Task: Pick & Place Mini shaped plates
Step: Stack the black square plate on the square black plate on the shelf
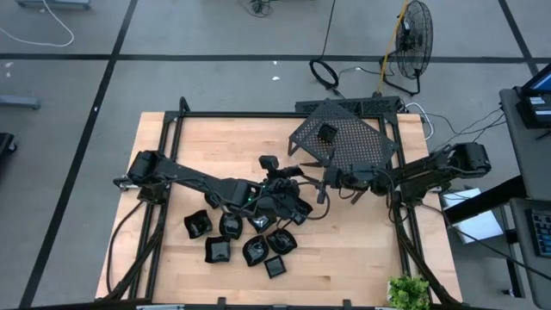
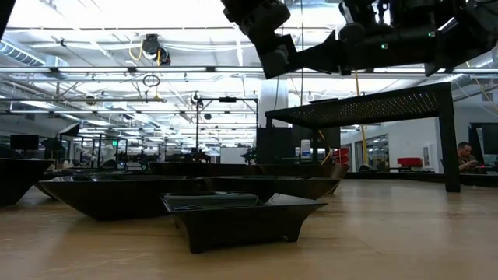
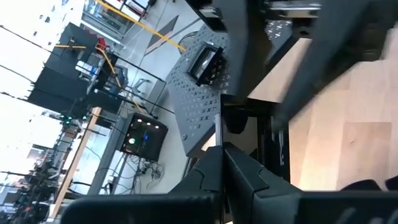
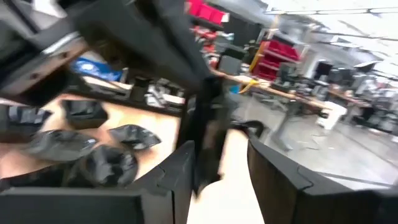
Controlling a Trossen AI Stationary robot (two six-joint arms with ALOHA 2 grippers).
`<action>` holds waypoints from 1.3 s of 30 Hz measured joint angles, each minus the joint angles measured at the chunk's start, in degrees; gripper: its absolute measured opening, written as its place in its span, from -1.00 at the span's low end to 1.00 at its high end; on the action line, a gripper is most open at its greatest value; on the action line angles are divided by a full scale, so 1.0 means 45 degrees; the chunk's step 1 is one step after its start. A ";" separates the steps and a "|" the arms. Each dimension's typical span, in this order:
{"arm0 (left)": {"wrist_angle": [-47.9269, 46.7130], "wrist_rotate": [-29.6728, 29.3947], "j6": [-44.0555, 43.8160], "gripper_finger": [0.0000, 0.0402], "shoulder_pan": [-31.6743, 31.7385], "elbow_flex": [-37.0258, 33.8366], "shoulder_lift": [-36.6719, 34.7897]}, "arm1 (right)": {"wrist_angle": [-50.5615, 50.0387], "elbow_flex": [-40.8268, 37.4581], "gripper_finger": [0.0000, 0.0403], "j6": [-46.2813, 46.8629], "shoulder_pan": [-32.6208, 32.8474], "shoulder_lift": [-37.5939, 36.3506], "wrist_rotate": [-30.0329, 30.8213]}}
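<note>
Meeting mid-table, tips nearly touching, just in front of the rack [image 1: 349, 151]: left gripper [image 3: 221, 154] reaching in from the left side, right gripper [image 4: 217, 163] from the right, both lifted clear of the table [image 1: 362, 258].

Left fingers [image 3: 249, 177]: pressed together at the tips. Thin pale edge sticking out past them in left wrist view; can't tell whether that is a plate or sth else.

Right fingers [image 4: 180, 171]: apart, straddling a dark upright piece [image 4: 202, 134] w/ a gap showing on one side. Too blurred to say what the piece is.

Mini shaped plates [image 1: 256, 250]: glossy black, bunched on the wood near the front edge, under and beside the left arm's forearm, some touching each other. Seen low across the boards as shallow dishes w/ raised rims, a square one nearest the camera. Same bunch visible in right wrist view, lying flat.

Single plate [image 1: 327, 133] apart from the rest, sitting on top of the perforated rack, toward its middle; also seen in left wrist view on the rack's sheet.
</note>
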 joint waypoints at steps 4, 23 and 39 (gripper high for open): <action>-0.0029 0.0032 -0.0214 -0.93 0.0004 0.0000 0.0000 | 0.0077 0.0000 -0.40 -0.0192 -0.0009 0.0000 0.0325; 0.1098 0.0381 -0.1370 -0.44 -0.0060 0.0000 0.0000 | 0.0130 -0.0010 -0.99 -0.0365 0.0001 -0.0003 0.0256; -0.2390 0.4550 -0.6109 0.26 0.0210 -0.0134 -0.0318 | -0.3042 -0.0024 -0.77 0.0392 0.0001 -0.1246 0.0246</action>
